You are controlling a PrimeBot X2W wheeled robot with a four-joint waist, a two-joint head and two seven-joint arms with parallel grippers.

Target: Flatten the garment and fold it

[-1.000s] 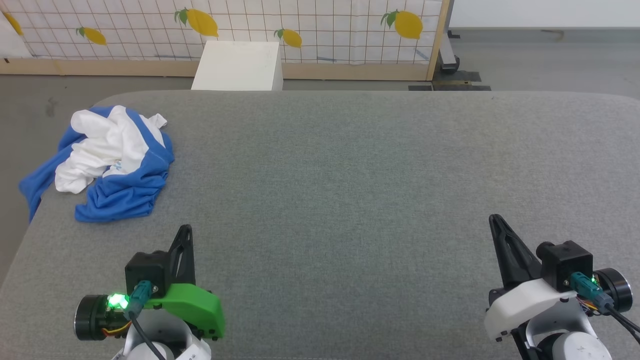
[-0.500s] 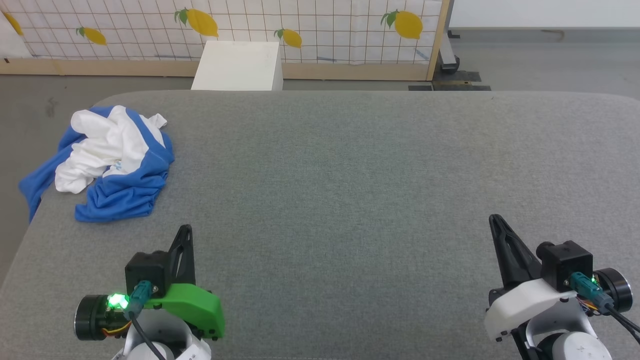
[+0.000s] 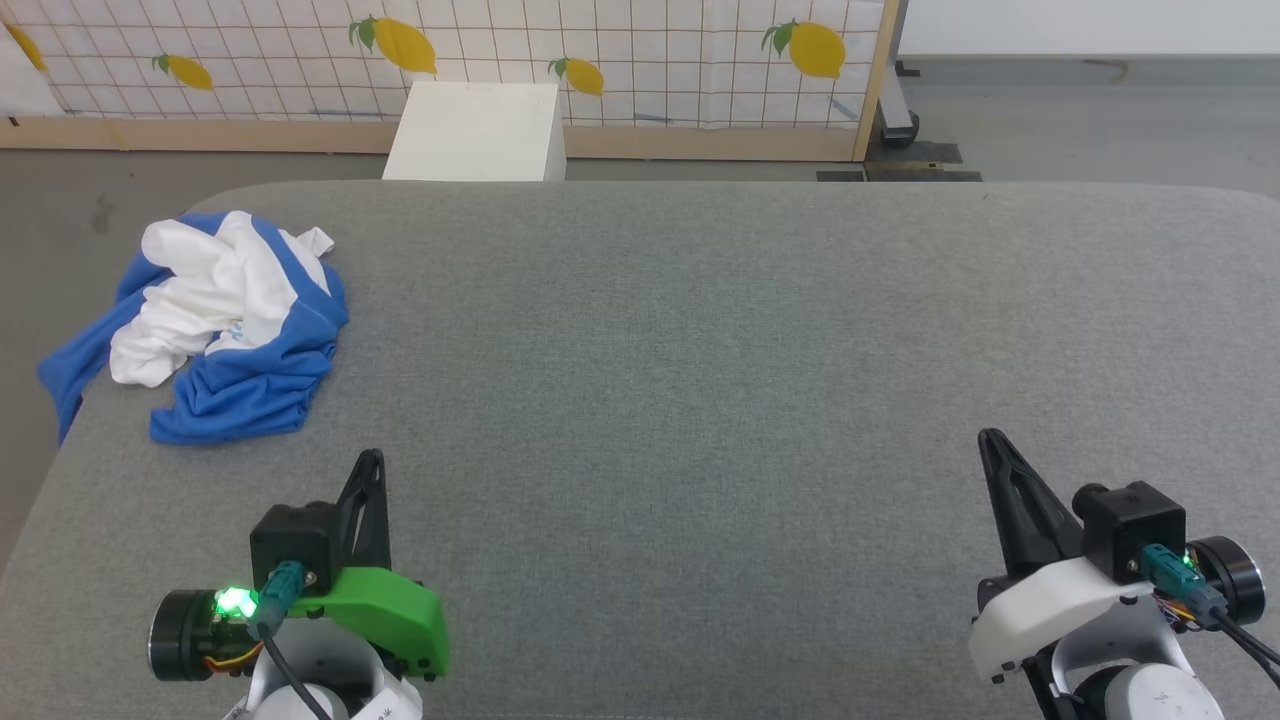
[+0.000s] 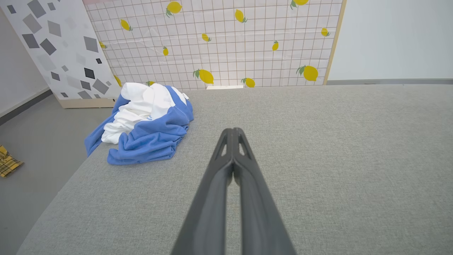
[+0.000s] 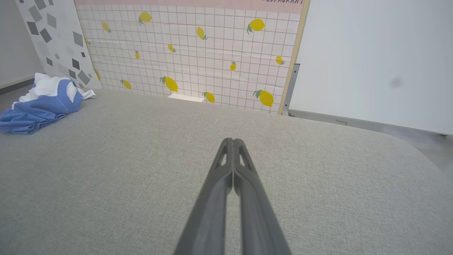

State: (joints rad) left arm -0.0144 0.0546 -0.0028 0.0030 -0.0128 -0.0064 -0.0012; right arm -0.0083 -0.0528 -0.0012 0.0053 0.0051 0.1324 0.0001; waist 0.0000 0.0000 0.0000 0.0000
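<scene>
Garment: crumpled heap at the far-left corner of the grey table, with blue cloth spilling over the left edge.
Left end effector: fingers pressed together, empty; the garment lies ahead and to its left.
Right end effector: pressed together, empty, well apart from the garment across the table.
Long axis: none clear, since the heap is bunched.
Nearer arm: left, so it likely reaches first.

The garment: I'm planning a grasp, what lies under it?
The garment rests on the grey table; a blue part droops over its edge. Anything beneath the heap is hidden.
</scene>
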